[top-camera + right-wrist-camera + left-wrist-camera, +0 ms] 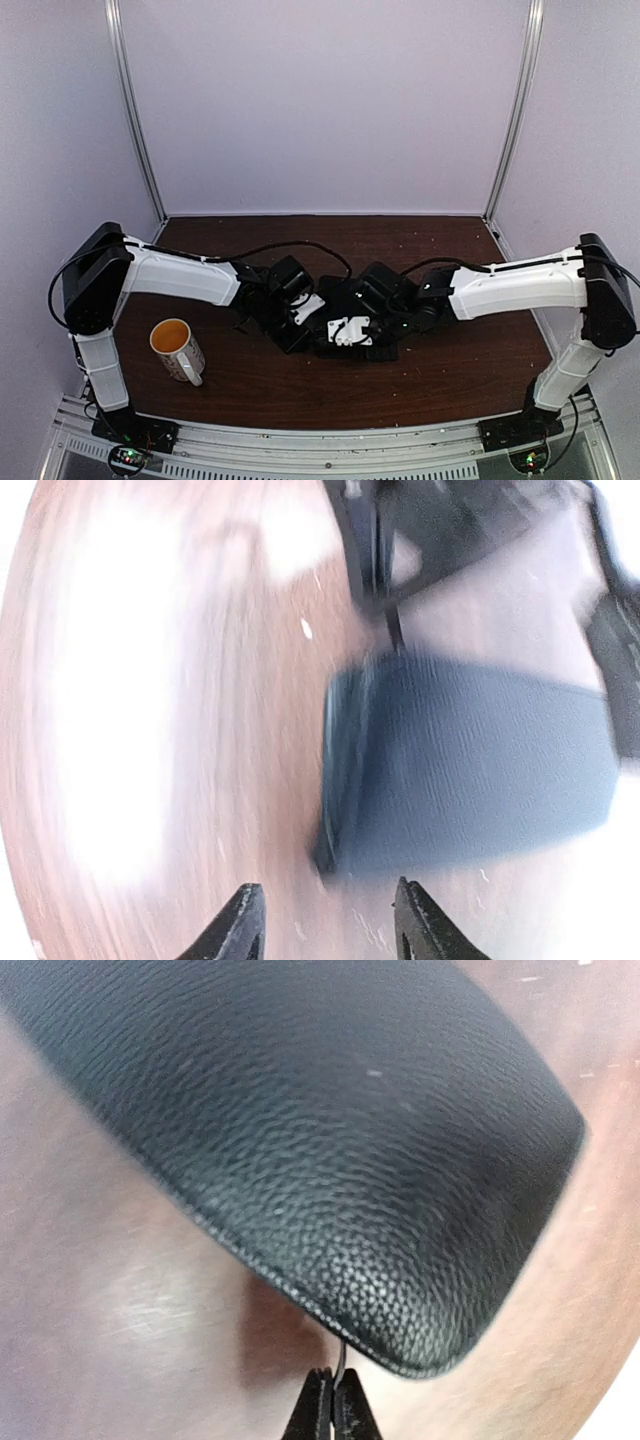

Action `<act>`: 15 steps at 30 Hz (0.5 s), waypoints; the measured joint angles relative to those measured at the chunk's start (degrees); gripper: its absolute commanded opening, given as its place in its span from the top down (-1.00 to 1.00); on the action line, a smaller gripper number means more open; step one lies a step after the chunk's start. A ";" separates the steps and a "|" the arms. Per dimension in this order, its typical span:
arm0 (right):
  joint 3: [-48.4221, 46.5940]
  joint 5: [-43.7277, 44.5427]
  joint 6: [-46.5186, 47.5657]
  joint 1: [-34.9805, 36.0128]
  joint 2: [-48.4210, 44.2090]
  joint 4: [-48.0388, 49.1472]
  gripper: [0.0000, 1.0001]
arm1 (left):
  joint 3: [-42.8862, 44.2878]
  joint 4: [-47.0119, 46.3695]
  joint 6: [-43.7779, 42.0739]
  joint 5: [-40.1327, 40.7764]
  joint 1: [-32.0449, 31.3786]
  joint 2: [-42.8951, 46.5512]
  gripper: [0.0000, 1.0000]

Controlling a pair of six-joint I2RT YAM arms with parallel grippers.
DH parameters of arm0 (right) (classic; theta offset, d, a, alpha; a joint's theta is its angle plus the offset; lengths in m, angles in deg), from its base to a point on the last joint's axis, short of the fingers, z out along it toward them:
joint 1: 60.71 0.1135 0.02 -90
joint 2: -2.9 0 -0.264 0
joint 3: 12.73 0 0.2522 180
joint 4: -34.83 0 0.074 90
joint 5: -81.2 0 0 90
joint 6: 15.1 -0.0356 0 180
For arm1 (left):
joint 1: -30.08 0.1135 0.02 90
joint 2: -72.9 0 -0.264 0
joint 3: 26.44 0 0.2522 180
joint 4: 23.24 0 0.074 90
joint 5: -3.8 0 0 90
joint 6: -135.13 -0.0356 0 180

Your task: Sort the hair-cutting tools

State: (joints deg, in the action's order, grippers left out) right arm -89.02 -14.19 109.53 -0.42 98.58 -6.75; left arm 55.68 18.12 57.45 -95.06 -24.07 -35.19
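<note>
A black grained leather-like case [350, 1160] fills the left wrist view and lies on the brown table. My left gripper [333, 1372] is shut on a thin dark tab sticking out of the case's near rounded edge. In the blurred right wrist view, my right gripper [326, 885] is open and empty, just short of the case [480, 770], with the left gripper's fingers [375, 550] beyond it. In the top view both grippers meet over the case [385, 350] at the table's middle. The scissors and hair clips are out of sight.
A white mug [176, 347] with an orange inside stands at the front left of the brown table [450, 380]. Metal frame posts and pale walls close the back and sides.
</note>
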 measured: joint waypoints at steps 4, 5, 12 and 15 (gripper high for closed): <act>3.52 -0.59 7.61 -4.81 -5.46 -1.38 0.06 | 1.90 3.06 -3.08 4.09 1.81 -0.68 1.00; 3.82 -0.57 9.55 -5.88 -5.60 -1.40 0.06 | 2.78 3.69 -3.89 4.87 2.54 -1.18 1.00; 0.98 0.09 18.56 -5.77 -1.05 -0.55 0.04 | 8.41 5.49 -8.63 8.04 7.85 -5.27 1.00; -1.51 0.42 21.81 -4.66 1.97 2.01 0.01 | 9.03 6.10 -9.79 8.07 7.89 -5.27 1.00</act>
State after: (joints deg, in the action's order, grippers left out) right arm -90.52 -13.78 131.35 -5.08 100.54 -4.74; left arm 64.70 24.22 47.66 -87.00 -16.18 -40.46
